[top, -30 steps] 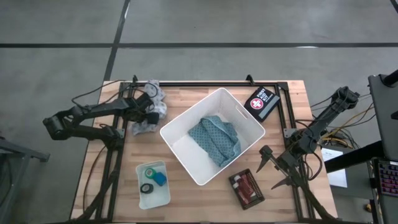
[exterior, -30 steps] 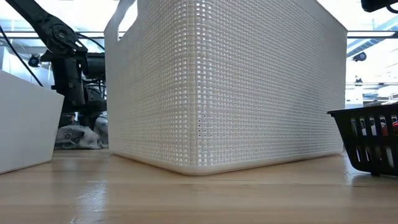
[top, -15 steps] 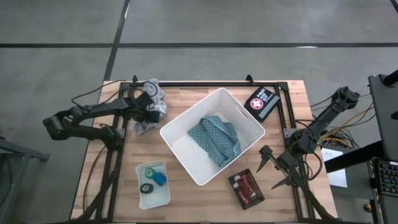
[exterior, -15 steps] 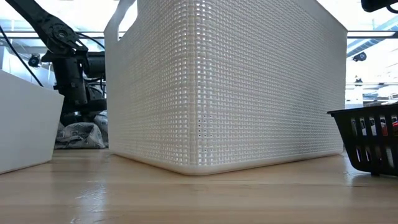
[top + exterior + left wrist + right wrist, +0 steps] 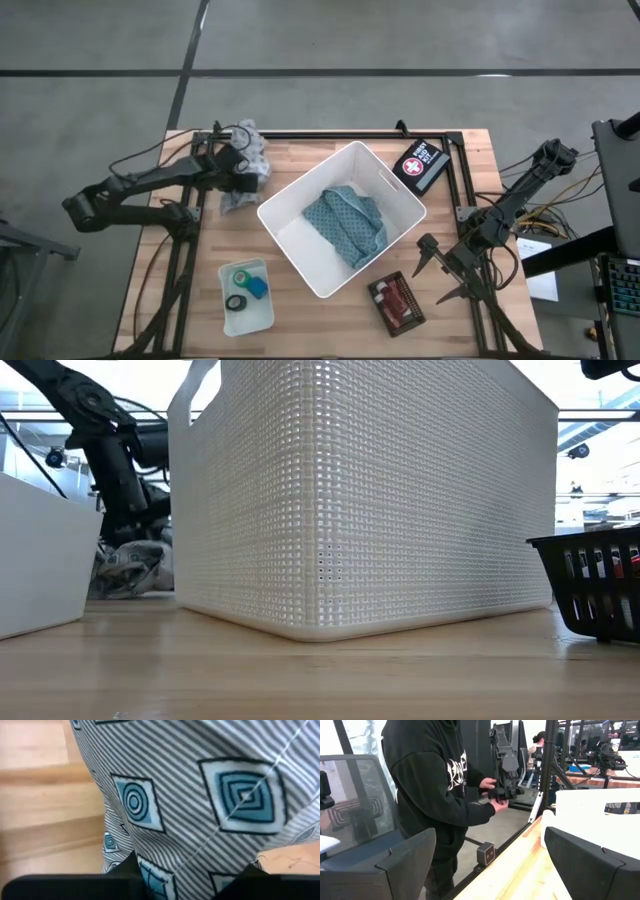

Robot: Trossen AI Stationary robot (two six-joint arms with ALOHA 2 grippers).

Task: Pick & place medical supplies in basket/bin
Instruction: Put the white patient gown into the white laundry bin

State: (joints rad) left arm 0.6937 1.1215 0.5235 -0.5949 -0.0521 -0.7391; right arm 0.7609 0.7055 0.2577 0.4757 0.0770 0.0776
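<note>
Left gripper [image 5: 240, 178] sitting at the far-left part of the table, fingers nearly closed and pinching a wad of patterned cloth [image 5: 248, 172]. Wrist view filling with grey-striped fabric with blue squares, bunched right between the dark fingers [image 5: 125, 870]; grip looking secure, judged from cloth pressed against both fingers. In the low view, cloth [image 5: 130, 565] showing crumpled at table level just under the arm, part of it possibly touching the wood; cannot tell for sure.

Reaching outward from the grip: white bin [image 5: 400, 195] lying just beside the cloth, toward the table's middle and slightly nearer the front edge. Bin turned on a diagonal, long axis running from the far right toward the near left; one corner pointing at the held cloth. Teal cloth [image 5: 348, 225] already lying inside. Bin wall [image 5: 380, 500] standing tall in the low view, so a lift clear over the rim probably needed before travelling across.

Left arm clearly the nearer one for this drop. Right gripper [image 5: 440, 272] waiting near the table's front-right corner, fingers spread wide, holding nothing, well apart from the cloth. A person in a black hoodie [image 5: 430, 785] standing beyond the table on that side.

Small clear tray [image 5: 246, 297], black basket [image 5: 397, 303] and dark first-aid case [image 5: 420, 164] lying around the bin, untouched.
</note>
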